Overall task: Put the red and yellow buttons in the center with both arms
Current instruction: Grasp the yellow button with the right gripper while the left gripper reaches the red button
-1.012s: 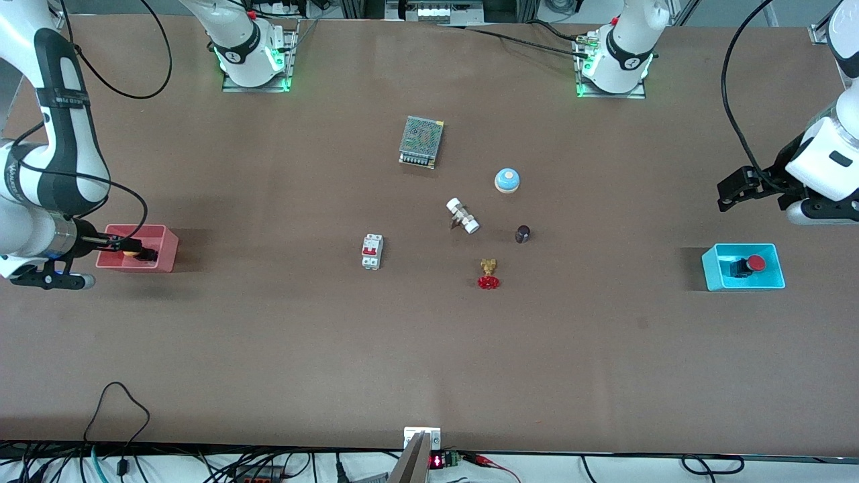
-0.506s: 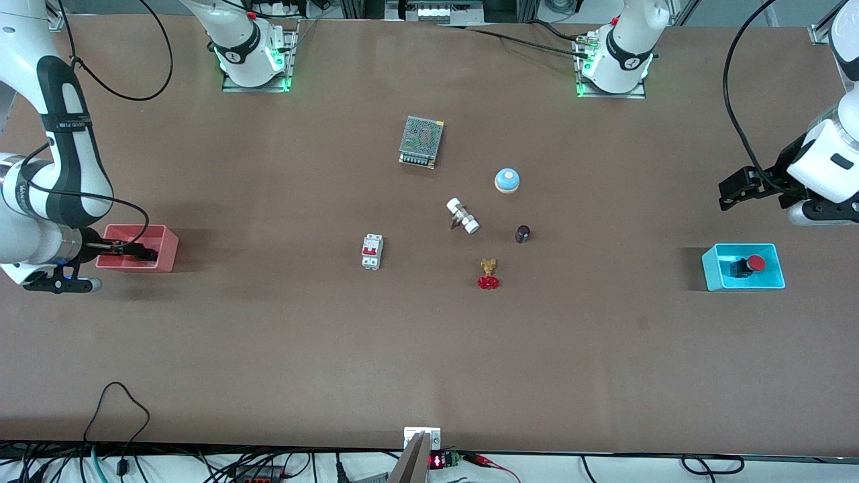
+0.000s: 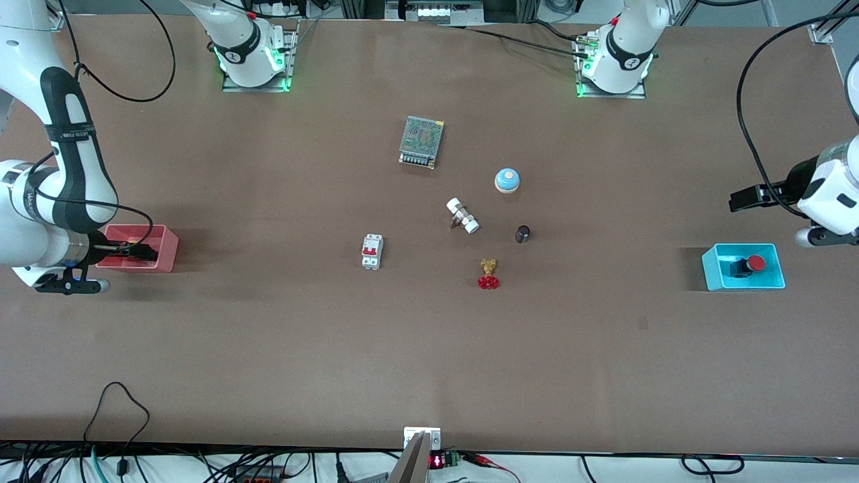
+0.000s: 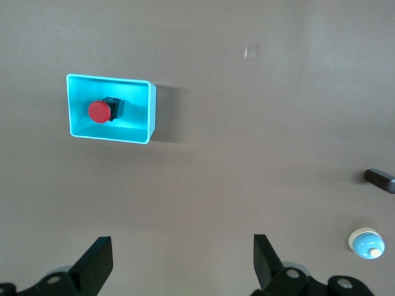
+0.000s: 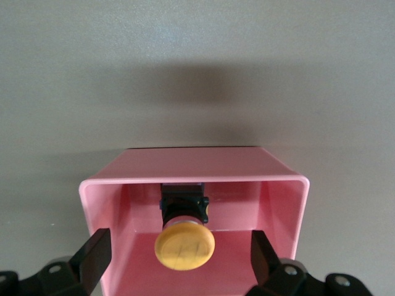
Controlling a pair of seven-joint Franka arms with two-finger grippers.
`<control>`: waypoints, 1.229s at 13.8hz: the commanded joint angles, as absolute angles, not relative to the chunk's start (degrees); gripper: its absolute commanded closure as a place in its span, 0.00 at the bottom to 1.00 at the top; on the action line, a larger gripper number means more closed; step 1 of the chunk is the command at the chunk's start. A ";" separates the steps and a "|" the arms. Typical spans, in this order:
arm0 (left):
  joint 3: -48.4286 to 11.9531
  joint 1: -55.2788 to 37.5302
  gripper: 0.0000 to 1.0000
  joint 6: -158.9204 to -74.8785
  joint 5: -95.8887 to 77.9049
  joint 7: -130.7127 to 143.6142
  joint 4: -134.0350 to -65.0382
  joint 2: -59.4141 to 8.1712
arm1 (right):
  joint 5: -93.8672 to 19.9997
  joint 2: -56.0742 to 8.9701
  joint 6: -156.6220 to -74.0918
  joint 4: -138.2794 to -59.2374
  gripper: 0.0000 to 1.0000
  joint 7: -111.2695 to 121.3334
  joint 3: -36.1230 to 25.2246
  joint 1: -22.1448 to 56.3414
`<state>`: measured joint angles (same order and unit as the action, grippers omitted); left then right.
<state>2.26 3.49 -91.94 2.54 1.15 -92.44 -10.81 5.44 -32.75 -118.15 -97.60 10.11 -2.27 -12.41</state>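
The red button (image 3: pixel 753 263) lies on its side in a blue bin (image 3: pixel 711 268) at the left arm's end of the table. It also shows in the left wrist view (image 4: pixel 99 111), in the bin (image 4: pixel 139 117). My left gripper (image 3: pixel 751 198) is open and empty (image 4: pixel 182 262), up over bare table beside the blue bin. The yellow button (image 5: pixel 184 246) lies in a pink bin (image 5: pixel 191 163) at the right arm's end. My right gripper (image 5: pixel 180 259) is open, low in the pink bin (image 3: pixel 168 253), one finger on each side of the yellow cap without touching it.
In the middle of the table lie a mesh power supply (image 3: pixel 421 141), a blue dome bell (image 3: pixel 507 180), a white fitting (image 3: pixel 462 215), a dark knob (image 3: pixel 523 233), a brass valve with a red handwheel (image 3: pixel 488 274) and a circuit breaker (image 3: pixel 372 251).
My left gripper has moved toward the table's end and closer to the blue bin. My right arm has shifted slightly at the pink bin, and its gripper now covers the yellow button in the front view.
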 commanded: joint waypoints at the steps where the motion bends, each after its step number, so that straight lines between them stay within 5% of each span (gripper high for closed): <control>1: 2.11 6.40 0.00 -92.19 2.81 -7.52 -91.41 -14.13 | 4.48 -33.05 -119.00 -97.73 0.00 11.60 -1.32 -13.54; 9: 2.20 16.96 0.00 -121.96 4.82 -17.84 -105.53 -20.57 | 4.31 -33.75 -119.00 -98.17 0.12 11.51 -1.32 -13.54; 17: 2.20 18.72 0.00 -133.59 5.27 -17.93 -108.19 -26.53 | 3.43 -34.10 -119.27 -98.17 0.24 11.51 -1.32 -13.54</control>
<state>2.56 17.75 -132.02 4.32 -17.09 -108.28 -25.17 4.48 -34.15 -118.63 -97.72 10.20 -2.16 -12.55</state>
